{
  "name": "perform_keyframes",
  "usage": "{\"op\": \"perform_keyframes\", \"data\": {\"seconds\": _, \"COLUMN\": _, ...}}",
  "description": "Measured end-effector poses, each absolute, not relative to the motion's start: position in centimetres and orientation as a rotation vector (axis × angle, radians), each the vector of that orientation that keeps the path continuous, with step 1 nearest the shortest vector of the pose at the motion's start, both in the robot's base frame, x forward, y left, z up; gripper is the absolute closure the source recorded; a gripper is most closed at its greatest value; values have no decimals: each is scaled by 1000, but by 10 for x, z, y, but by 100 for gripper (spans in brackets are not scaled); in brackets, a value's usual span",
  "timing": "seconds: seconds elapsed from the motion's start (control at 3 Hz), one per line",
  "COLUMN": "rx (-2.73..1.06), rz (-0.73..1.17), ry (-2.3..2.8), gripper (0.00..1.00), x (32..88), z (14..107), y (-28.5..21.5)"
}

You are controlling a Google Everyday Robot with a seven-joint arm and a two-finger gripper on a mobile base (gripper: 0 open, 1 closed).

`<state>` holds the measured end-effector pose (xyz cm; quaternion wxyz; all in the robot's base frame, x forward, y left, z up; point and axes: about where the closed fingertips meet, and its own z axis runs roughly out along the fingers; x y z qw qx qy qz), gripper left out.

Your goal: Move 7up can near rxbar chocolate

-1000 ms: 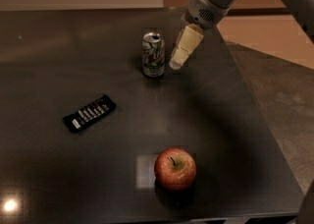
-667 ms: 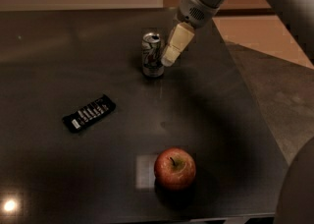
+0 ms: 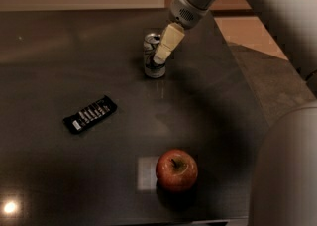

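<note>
**Gripper at the can**

The gripper (image 3: 159, 59) overlapped the upright can (image 3: 151, 70) on the far desk (image 3: 59, 51); whether it gripped could not be told. The bar (image 3: 90, 114) lay well apart, front-left. 1 apple (image 3: 177, 170) sat nearest.

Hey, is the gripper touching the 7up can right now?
Cannot tell. In the camera view the gripper overlaps the upper right side of the upright 7up can, but this single angle shows neither contact nor a gap.
</note>
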<state>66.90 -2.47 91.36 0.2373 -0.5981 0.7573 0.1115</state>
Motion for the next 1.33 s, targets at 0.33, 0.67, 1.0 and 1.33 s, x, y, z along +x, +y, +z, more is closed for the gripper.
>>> {"op": "perform_keyframes", "data": {"seconds": 0.33, "rx": -1647, "rz": 329, "ry": 2087, "gripper": 0, "x": 674, "z": 908, "y": -15}}
{"op": "perform_keyframes", "data": {"seconds": 0.67, "rx": -1670, "rz": 346, "ry": 2084, "gripper": 19, "x": 673, "z": 905, "y": -4}}
{"op": "perform_keyframes", "data": {"seconds": 1.0, "rx": -1683, "rz": 356, "ry": 2081, "gripper": 41, "x": 671, "z": 903, "y": 1}}
{"op": "perform_keyframes", "data": {"seconds": 1.33, "rx": -1706, "rz": 358, "ry": 2068, "gripper": 65, "x": 664, "z": 905, "y": 4}}
